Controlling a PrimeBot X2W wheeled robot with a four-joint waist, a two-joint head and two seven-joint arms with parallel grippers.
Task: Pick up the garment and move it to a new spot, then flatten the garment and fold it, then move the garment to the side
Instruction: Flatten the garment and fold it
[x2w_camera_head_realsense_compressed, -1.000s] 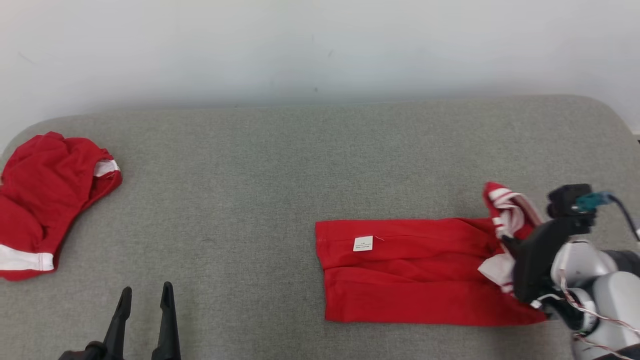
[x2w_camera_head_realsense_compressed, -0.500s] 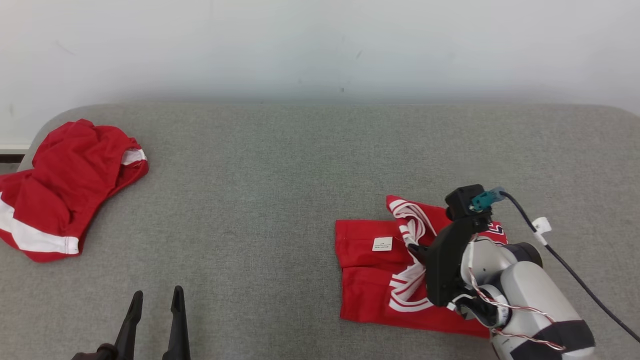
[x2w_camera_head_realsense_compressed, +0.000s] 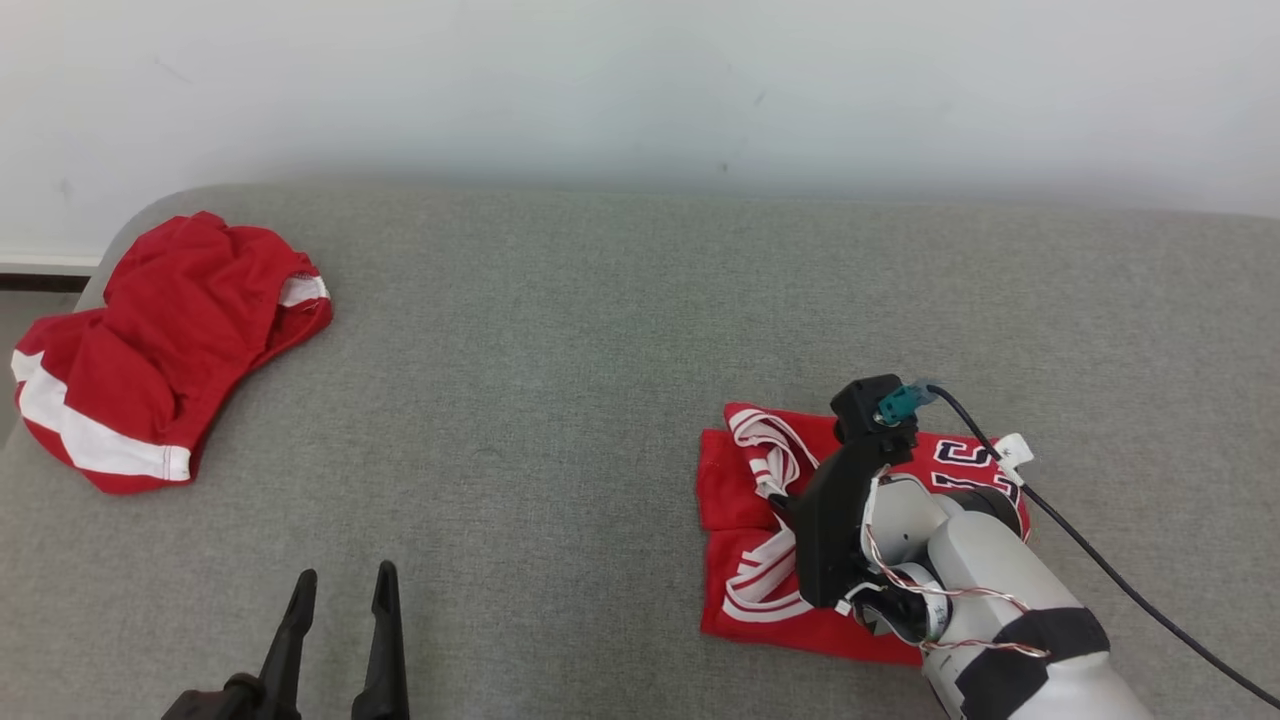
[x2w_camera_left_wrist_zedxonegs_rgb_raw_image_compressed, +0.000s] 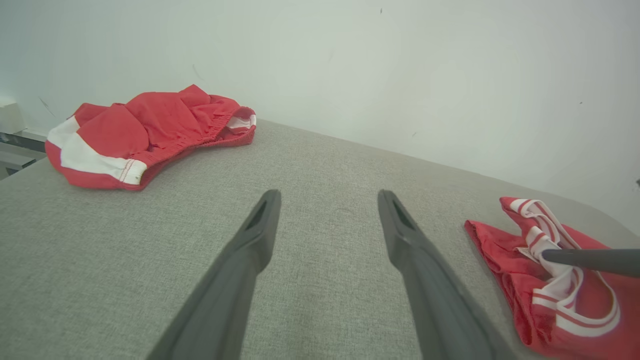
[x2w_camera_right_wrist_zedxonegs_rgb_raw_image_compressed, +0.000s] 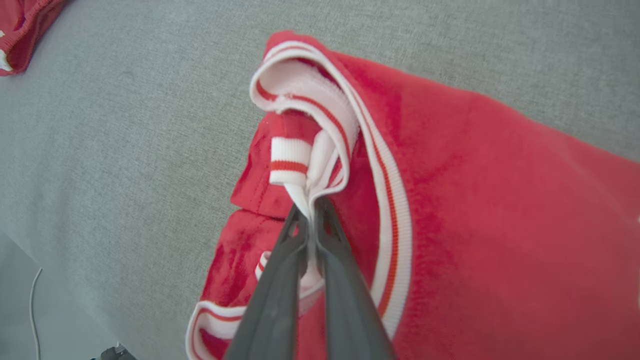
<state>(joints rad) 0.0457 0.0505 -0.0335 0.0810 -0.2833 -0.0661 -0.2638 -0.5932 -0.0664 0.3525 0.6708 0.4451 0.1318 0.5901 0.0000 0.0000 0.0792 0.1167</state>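
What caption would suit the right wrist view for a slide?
Right gripper shut on the striped trim of a red jersey lying on grey upholstery.

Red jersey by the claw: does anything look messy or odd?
The jersey has its striped trim bunched up where the right claw pinches it, leaving the fold uneven. Another red garment lies crumpled far left.

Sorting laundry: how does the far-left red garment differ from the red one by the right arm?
The crumpled red garment with a plain white band lies heaped and untouched; the red jersey with striped white trim lies flatter, its trim pinched by the shut right gripper. The jersey shows dark lettering; the crumpled garment shows none. Both are red with white.
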